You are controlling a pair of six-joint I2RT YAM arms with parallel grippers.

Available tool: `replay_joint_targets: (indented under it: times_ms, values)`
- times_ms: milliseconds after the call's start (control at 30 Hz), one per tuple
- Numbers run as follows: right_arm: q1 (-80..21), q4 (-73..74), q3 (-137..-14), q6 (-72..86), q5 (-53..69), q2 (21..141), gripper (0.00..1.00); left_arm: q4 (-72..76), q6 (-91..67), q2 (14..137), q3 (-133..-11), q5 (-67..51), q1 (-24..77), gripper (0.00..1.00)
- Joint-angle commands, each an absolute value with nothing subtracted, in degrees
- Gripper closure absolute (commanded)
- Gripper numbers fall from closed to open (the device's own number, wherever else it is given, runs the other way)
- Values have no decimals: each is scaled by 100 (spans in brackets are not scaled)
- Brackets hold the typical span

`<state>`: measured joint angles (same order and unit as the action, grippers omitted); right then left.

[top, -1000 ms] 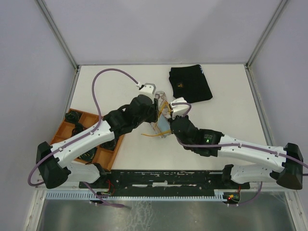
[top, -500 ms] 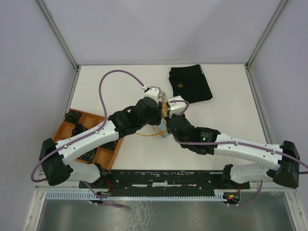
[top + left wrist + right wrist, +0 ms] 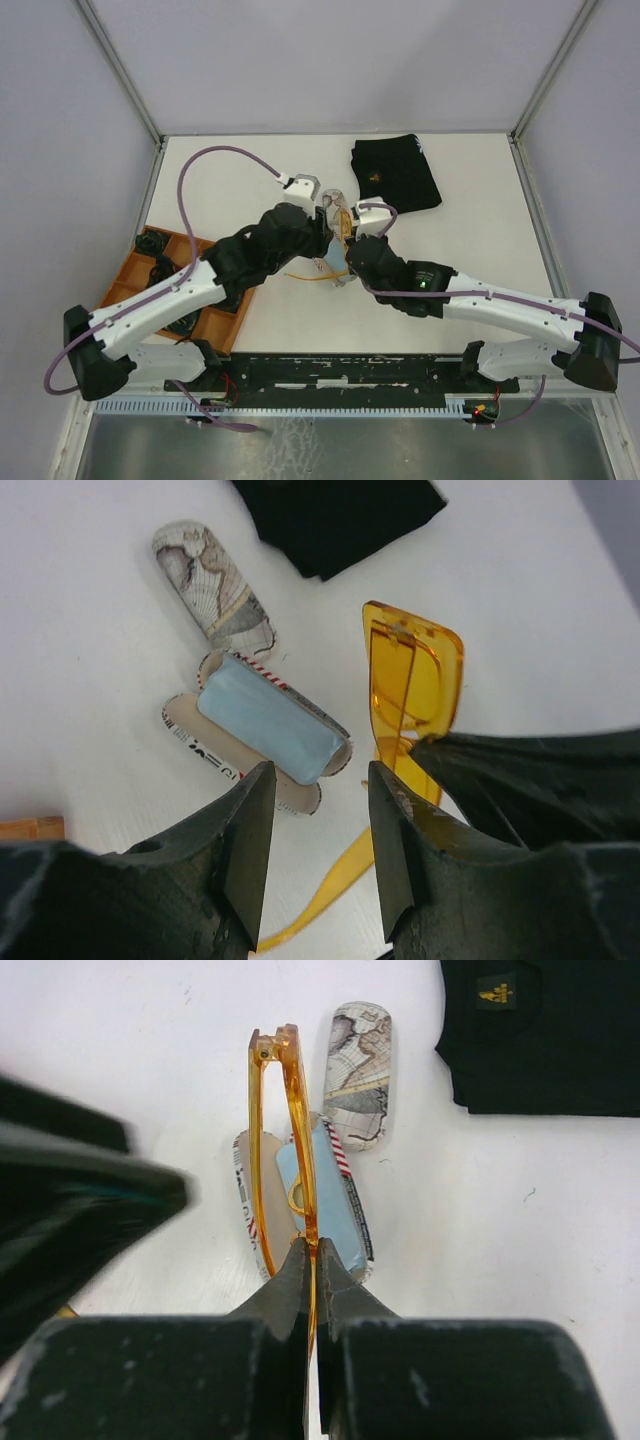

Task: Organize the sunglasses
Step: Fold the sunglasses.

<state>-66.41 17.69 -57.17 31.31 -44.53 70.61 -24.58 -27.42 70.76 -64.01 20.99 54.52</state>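
Observation:
The orange-amber sunglasses [image 3: 294,1110] stand on edge over an open printed case [image 3: 190,735] that has a light blue cloth [image 3: 265,730] in it. My right gripper [image 3: 311,1258] is shut on their frame near the bridge. One lens [image 3: 412,680] and one thin arm [image 3: 316,279] show. My left gripper [image 3: 320,785] is open and empty, well above the table beside the case, left of the glasses and apart from them. In the top view both grippers meet at mid-table, the left [image 3: 326,236] and the right [image 3: 347,232]. The white pair is out of view.
A second map-printed oval case piece [image 3: 360,1075] lies just beyond the open case. A folded black cloth [image 3: 395,172] lies at the back right. An orange tray [image 3: 140,262] holding dark items sits at the left edge, partly under my left arm.
My left gripper closed in on the right gripper and glasses, then drew back to the left. My right gripper shifted slightly away from the near edge, still holding the glasses.

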Motion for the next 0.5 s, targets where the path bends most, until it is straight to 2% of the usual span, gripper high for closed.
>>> replay_joint_targets:
  times_ms: [0, 233, 467]
  values:
    - [-6154, 1934, -5719, 3554, -4427, 6731, 100, -1671, -2189, 5988, -6279, 2014, 5504, 50]
    - [-4986, 1911, -5634, 3840, -3640, 6269, 100, -1799, -1762, 5518, -5958, 955, 5507, 50]
    - [-4596, 1910, -5663, 3990, -3495, 5964, 100, -1407, -2075, 5423, -5158, 307, 5510, 52]
